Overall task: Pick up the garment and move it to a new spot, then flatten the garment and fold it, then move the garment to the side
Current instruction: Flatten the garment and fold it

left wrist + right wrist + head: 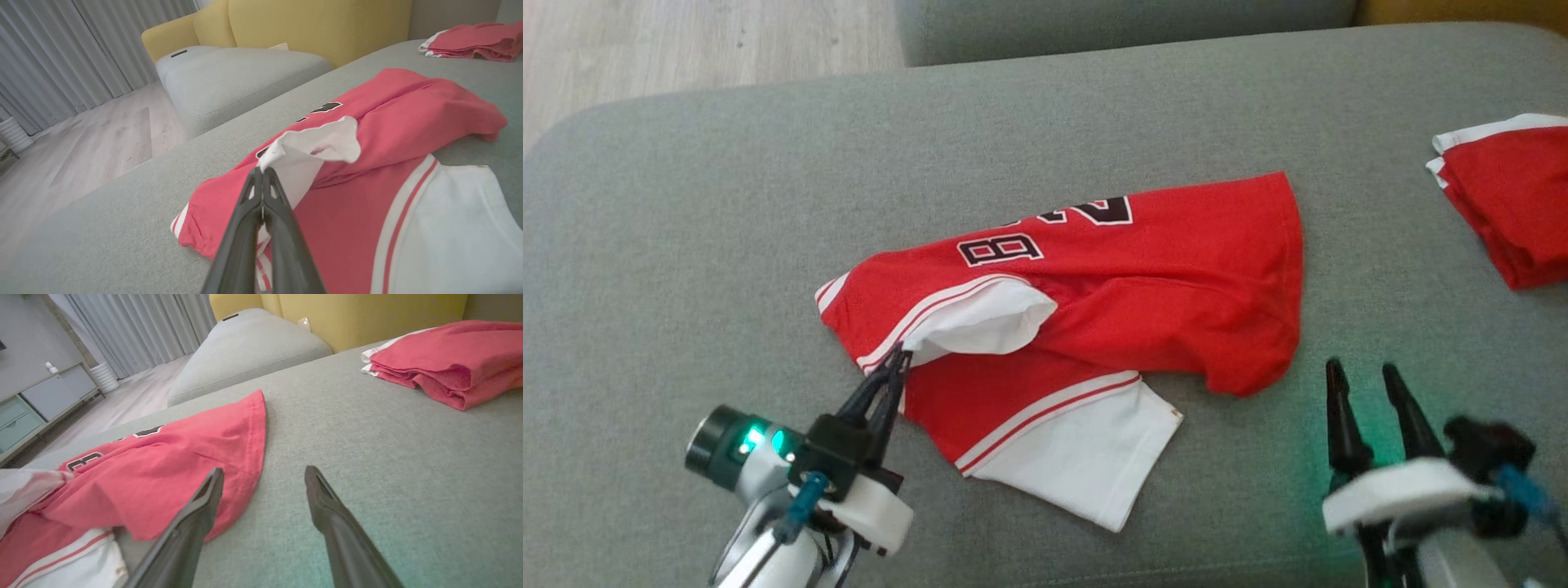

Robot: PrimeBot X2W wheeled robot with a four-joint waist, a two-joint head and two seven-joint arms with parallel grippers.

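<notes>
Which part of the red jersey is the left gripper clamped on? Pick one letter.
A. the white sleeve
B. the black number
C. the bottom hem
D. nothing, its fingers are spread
A: the left gripper has its two fingers pressed together on the edge of the white sleeve of the red jersey.

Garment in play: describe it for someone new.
On the grey cushion, mid-seat, lies a loose red jersey. Unlike the folded red garment at right, it shows black numerals, and the left gripper pinches its white flap.
</notes>
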